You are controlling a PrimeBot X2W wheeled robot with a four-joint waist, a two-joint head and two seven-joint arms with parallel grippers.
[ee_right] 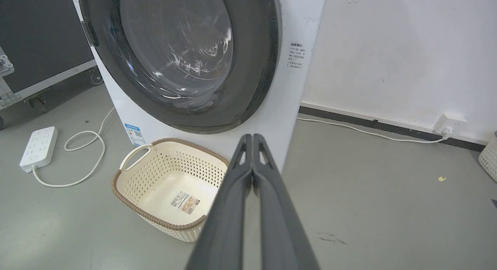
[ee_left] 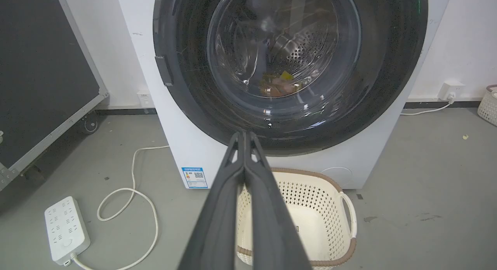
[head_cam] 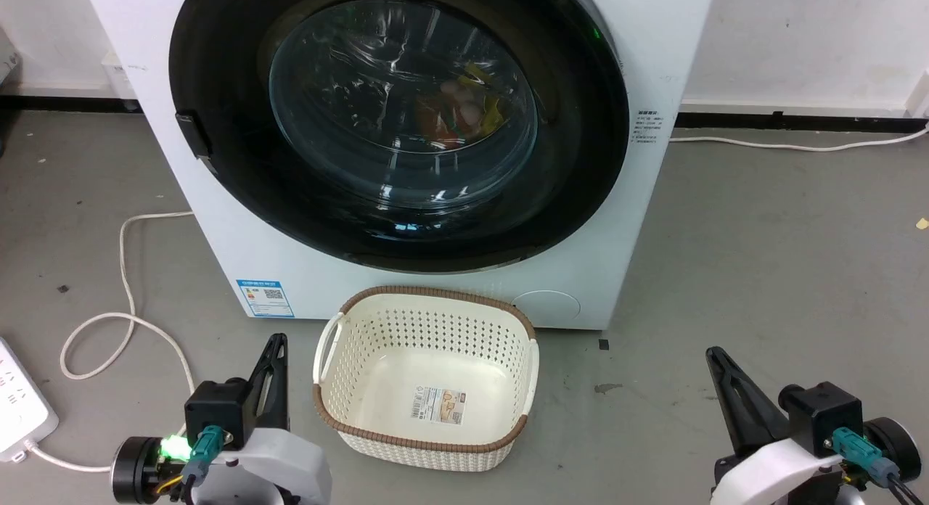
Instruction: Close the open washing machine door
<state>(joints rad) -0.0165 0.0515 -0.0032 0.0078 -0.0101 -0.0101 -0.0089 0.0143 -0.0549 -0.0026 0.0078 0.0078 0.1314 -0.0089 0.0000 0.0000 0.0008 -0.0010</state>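
Note:
The washing machine is a big white front-loader straight ahead. The washing machine door, a wide glossy black rim around a bulging glass centre, lies flat against the machine's front with its latch tab at the left. Coloured laundry shows through the glass. My left gripper is low at the lower left, shut and empty, well short of the machine. My right gripper is at the lower right, also shut and empty. In the wrist views the left gripper and right gripper have their fingers pressed together, pointing at the door's lower rim.
A cream perforated basket, empty, stands on the floor right before the machine, between my grippers. A white power strip and its looping cord lie at the left. A black wheeled case stands left of the machine. Grey floor spreads to the right.

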